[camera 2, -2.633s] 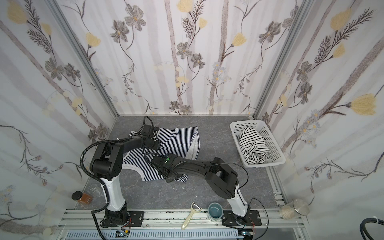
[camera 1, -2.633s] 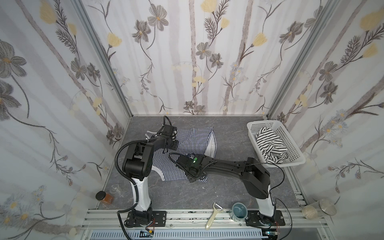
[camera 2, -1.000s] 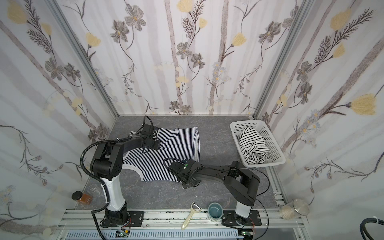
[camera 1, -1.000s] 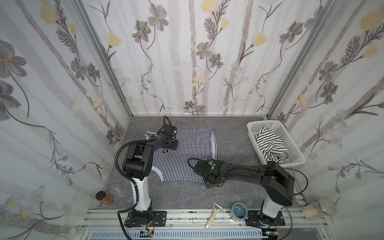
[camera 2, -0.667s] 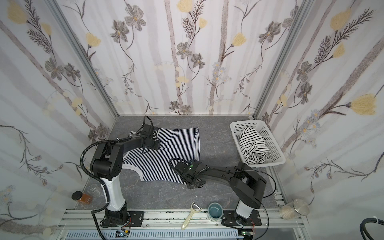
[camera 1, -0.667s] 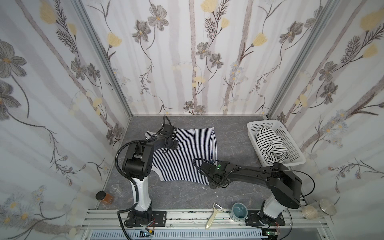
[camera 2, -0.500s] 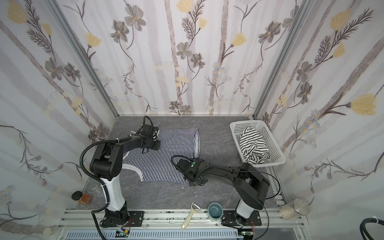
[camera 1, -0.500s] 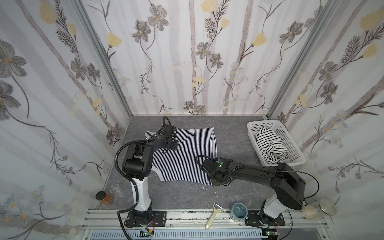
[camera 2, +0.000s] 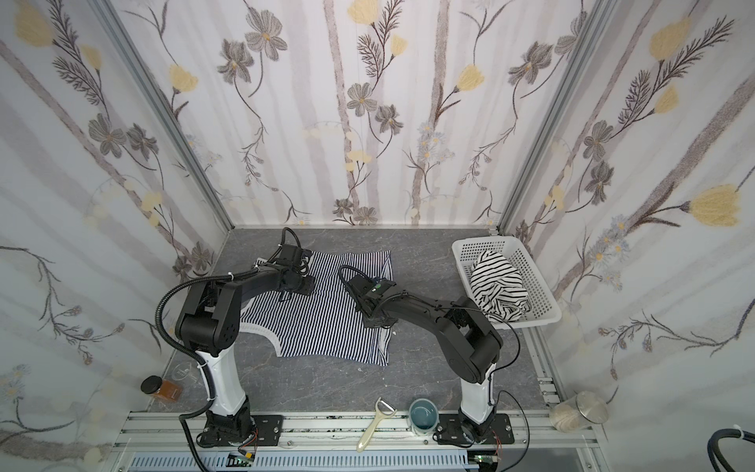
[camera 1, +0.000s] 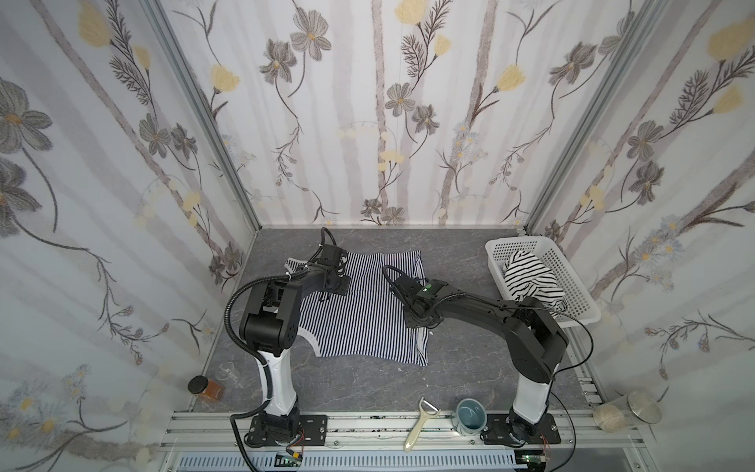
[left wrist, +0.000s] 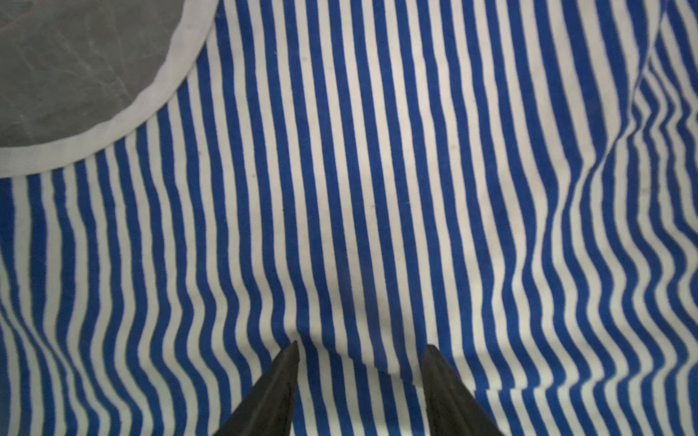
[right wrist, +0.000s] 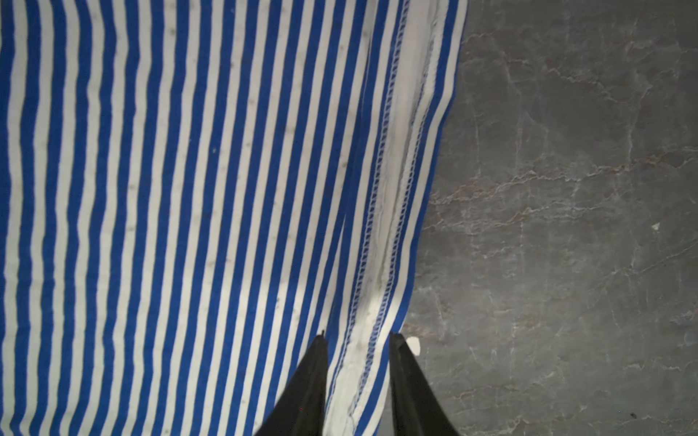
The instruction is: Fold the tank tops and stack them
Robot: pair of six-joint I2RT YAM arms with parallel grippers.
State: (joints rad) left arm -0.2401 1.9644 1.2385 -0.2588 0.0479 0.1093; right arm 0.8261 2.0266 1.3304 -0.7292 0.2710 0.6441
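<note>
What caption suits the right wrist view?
Right gripper, jaws apart, poised over the hemmed edge of the navy-striped tank top on a grey table.

My left arm point(camera 1: 269, 314) and right arm point(camera 1: 482, 310) are matte black above white columns point(camera 1: 282, 384) on black, screwed base plates point(camera 1: 314, 425). I see a ribbed black hose point(camera 1: 233, 298) looping off the left and a green light point(camera 1: 427, 289) on the right. The fingers point(left wrist: 272, 392) are tapered black wedges.

The left arm reaches low toward one o'clock, left claw point(left wrist: 360, 349) pointing down, jaws parted. The right arm reaches toward ten o'clock, right claw point(right wrist: 357, 336) narrowly parted.
</note>
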